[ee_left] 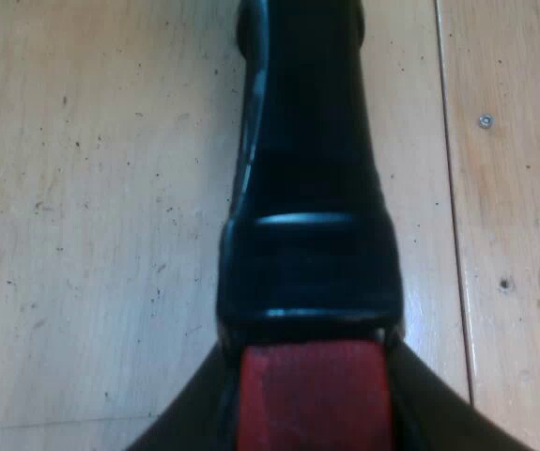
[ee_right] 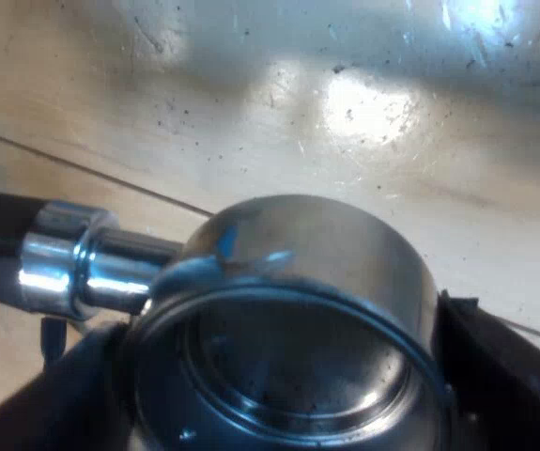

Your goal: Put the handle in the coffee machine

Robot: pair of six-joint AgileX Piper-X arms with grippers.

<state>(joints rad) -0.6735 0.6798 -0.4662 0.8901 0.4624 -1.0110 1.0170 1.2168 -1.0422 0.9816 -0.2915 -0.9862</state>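
From my left wrist view, my left gripper (ee_left: 312, 381) is clenched on the metal holder (ee_left: 307, 188). It grips the red end (ee_left: 312, 399) of the dark handle (ee_left: 302, 113). One black finger presses each side of that end, and the handle runs straight out from between them, above the wooden table (ee_left: 91, 235). I judge that gripping at the very end leaves the whole length free, so the far end can be swung into the machine's front.

From my right wrist view, my right gripper (ee_right: 284, 376) grasps the same holder by its round metal basket (ee_right: 288, 310). The fingers (ee_right: 495, 366) sit against opposite sides of the rim, with the open cup between them facing the camera. The chrome collar (ee_right: 63, 258) and the start of the handle lead off sideways from the basket, clear of the pads. The table (ee_right: 363, 103) lies beyond.

The holder is loose, carried between both arms over the table. I take this as a handover or a steadying hold. One arm probably has to let go before the basket can be brought up and locked in.
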